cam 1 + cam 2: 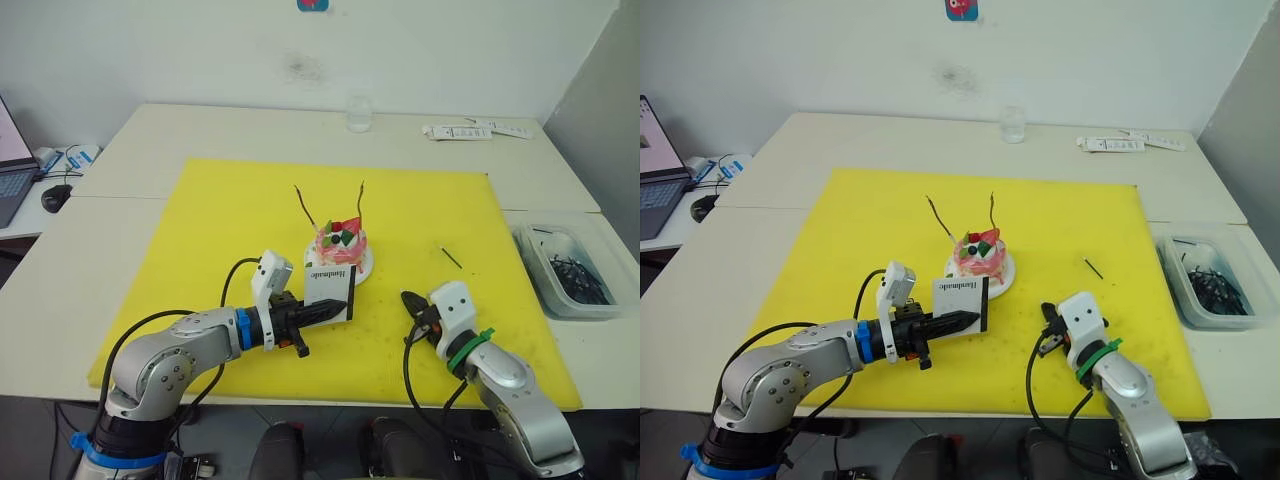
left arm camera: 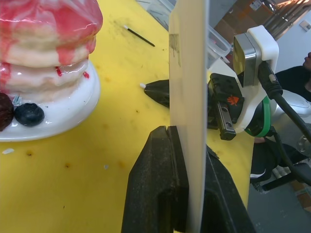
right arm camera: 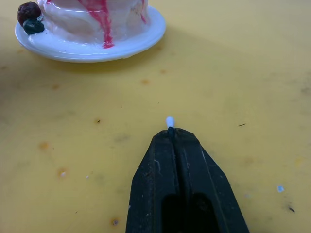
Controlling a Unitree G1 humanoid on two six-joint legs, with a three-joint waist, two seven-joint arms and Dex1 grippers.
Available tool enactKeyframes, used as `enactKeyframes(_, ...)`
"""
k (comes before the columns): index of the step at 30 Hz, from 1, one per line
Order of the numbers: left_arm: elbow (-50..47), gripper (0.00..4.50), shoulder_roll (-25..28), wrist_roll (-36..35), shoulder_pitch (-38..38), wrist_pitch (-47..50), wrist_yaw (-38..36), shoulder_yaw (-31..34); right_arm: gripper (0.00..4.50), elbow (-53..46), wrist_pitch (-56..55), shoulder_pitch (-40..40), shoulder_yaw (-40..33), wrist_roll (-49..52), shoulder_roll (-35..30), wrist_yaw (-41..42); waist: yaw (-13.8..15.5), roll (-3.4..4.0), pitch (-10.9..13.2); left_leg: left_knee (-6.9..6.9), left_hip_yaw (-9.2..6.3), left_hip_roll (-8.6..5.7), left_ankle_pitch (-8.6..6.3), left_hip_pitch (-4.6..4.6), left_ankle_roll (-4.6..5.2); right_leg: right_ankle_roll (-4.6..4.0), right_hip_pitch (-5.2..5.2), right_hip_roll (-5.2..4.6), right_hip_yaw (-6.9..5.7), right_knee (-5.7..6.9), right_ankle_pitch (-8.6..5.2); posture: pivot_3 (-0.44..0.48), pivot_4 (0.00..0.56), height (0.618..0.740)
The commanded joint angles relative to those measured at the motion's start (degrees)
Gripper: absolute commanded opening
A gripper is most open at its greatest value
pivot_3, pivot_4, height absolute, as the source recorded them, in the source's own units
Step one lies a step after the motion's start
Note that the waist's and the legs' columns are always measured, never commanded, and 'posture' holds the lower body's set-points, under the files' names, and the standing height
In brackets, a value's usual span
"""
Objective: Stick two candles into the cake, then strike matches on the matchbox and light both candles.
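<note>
Left gripper (image 1: 330,312) pinches flat white matchbox (image 1: 329,286); right gripper (image 3: 170,132) pinches white-tipped match (image 3: 169,122).

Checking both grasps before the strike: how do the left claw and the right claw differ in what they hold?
The left claw clamps the flat white matchbox, held on edge beside the cake. The right claw pinches a thin match, only its white tip poking past the closed fingertips, over bare yellow mat. Both are shut and point toward each other.

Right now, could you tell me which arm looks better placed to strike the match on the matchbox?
Right. Its gripper is shut on a match, its pale tip poking out, while the left gripper holds the matchbox upright just across from it.
</note>
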Motion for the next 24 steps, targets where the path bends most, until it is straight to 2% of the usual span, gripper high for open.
enactKeyframes(1,-2.04,0.0,-0.55,-1.01,-1.03,0.16,0.27,0.18,0.03,-1.25,0.9,0.58,-0.42,1.07,-0.07,0.93,0.0,0.0,0.0,0.0,0.0,0.0,0.0,0.0,0.0,0.0,0.0,0.0,0.0,0.0,0.0,0.0,0.15,0.74)
enactKeyframes(7,-1.82,0.0,-1.4,-0.97,-1.64,0.68,0.69,0.28,0.03,-0.39,-0.2,0.46,-1.03,1.13,0.44,1.23,0.0,0.0,0.0,0.01,0.0,-0.01,0.0,0.0,0.0,0.0,0.0,0.0,0.01,0.0,0.0,0.0,0.15,0.74)
enactKeyframes(12,-1.28,0.0,-3.13,-2.37,-2.41,1.78,3.01,1.34,0.03,-5.55,1.32,0.0,-1.97,1.88,-1.96,3.47,0.01,0.01,0.01,0.01,0.0,-0.01,0.0,-0.02,0.0,0.0,0.0,0.0,0.01,0.0,0.0,0.0,0.15,0.74)
enactKeyframes(15,-1.16,0.0,-3.95,-3.13,-3.44,2.75,4.19,1.72,0.03,-11.62,4.38,-1.31,-2.49,3.1,-5.98,6.31,0.01,0.02,0.02,0.02,0.01,-0.02,0.0,-0.03,0.0,0.01,-0.01,0.0,0.02,0.0,0.0,0.0,0.15,0.74)
enactKeyframes(19,-0.87,0.0,-5.41,-4.58,-5.8,4.46,6.27,1.62,0.03,-21.63,13.11,-6.31,-2.7,6.57,-15.31,12.56,0.01,0.02,0.03,0.03,-0.02,-0.04,0.0,-0.02,0.0,0.02,0.01,0.01,-0.01,0.02,0.01,0.0,0.15,0.74)
enactKeyframes(24,0.35,0.0,-5.67,-4.1,-7.14,4.81,6.35,0.99,0.03,-25.21,19.06,-12.66,-0.69,8.47,-21.95,16.05,0.01,0.0,0.04,0.03,-0.05,-0.06,0.0,-0.02,0.0,0.03,0.02,0.04,-0.03,0.0,0.01,0.0,0.15,0.74)
